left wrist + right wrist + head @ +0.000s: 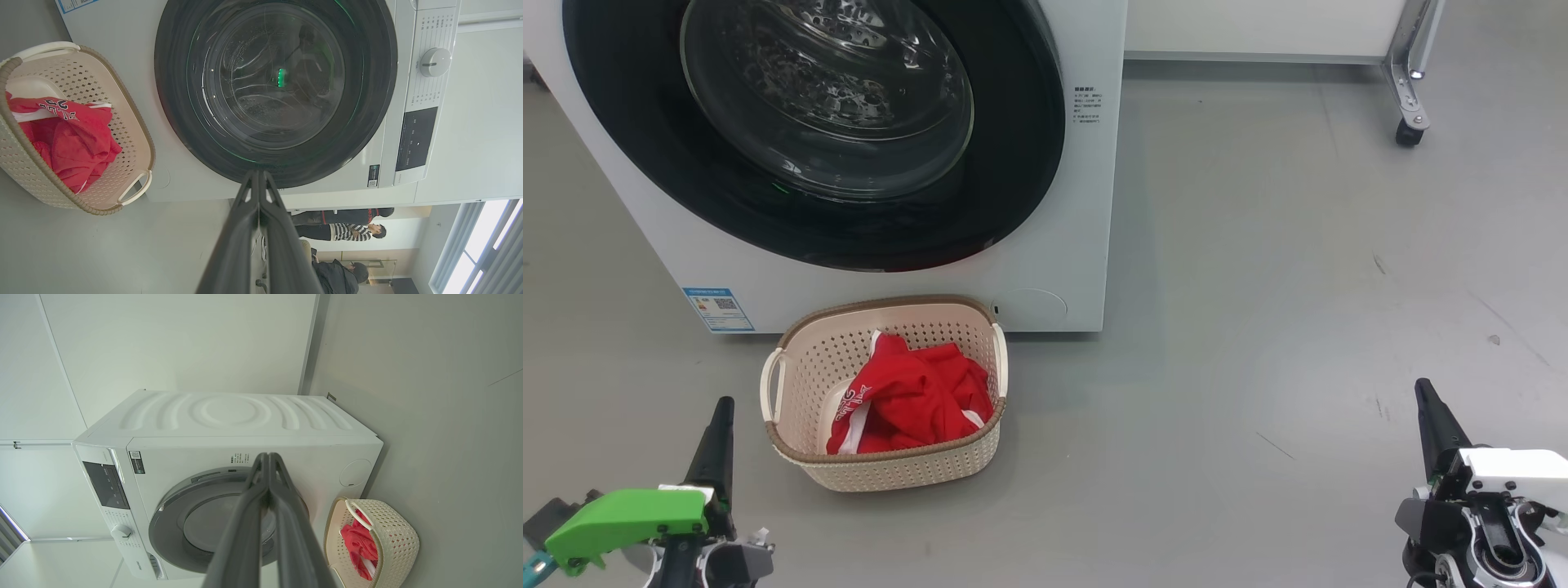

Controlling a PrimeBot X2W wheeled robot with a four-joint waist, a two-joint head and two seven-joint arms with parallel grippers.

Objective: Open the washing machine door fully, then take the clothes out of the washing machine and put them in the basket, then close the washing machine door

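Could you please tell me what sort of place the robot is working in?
Probably a lab or office corner set up for laundry: a white washing machine stands on a grey floor, a basket of red clothes before it, a castor-footed metal frame nearby.

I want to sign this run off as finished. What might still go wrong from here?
The washing machine door sits flush with the front, but whether it has latched cannot be told, so it may swing open. The left gripper, shut, stands close beside the basket. A careless arm move might knock the basket and spill the clothes piled up to its near rim.
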